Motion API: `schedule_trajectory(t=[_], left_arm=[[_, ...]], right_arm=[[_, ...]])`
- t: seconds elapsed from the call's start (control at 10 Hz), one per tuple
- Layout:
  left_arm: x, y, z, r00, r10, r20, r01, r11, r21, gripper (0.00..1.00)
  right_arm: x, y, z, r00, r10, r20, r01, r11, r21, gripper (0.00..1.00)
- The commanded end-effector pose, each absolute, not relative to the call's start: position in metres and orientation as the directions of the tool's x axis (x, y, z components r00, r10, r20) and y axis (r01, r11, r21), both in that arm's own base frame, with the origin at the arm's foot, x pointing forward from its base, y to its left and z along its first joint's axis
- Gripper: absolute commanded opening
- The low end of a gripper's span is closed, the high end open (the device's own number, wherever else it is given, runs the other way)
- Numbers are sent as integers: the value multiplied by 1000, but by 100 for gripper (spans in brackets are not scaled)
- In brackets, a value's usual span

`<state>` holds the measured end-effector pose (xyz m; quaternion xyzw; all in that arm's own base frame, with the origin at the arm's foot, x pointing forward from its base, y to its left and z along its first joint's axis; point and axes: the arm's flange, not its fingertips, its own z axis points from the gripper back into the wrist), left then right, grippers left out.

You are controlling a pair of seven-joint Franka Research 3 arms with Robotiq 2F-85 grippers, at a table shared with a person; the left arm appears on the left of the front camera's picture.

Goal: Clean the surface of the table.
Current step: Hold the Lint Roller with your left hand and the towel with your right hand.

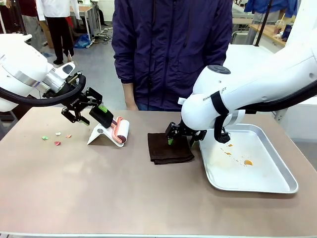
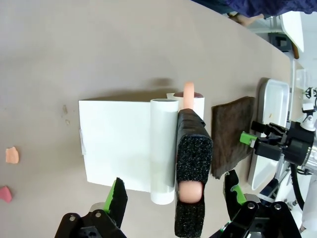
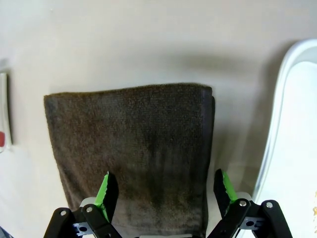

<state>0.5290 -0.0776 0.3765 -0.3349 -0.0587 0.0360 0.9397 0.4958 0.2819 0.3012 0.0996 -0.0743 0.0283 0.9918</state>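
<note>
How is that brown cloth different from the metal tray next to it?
The cloth is dark brown and folded; the tray is shiny silver with a raised rim. The cloth is much smaller than the tray. The tray holds orange scraps; the cloth shows none. Both lie flat on the table.

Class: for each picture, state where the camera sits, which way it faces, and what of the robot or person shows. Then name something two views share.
Front view: between the arms, facing across the table toward the person; shows both arms, left gripper, right gripper.
Left wrist view: on the left wrist, looking down at the roller handle; own open jaws, the right arm beyond.
Right wrist view: on the right wrist, looking down at the brown cloth; own open jaws.
Shared: both wrist views hold the cloth and tray edge.
</note>
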Motion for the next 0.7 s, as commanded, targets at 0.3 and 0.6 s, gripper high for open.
schedule_trajectory(t=[0.3,0.6], left_arm=[[535,-74,376,986,136,99,-34,737,-675,42],[536,-75,377,980,153,124,-27,727,-686,0]], right_arm=[[499,293,303,991,48,122,-71,979,193,40],[499,295,303,991,54,126,-78,976,201,0]])
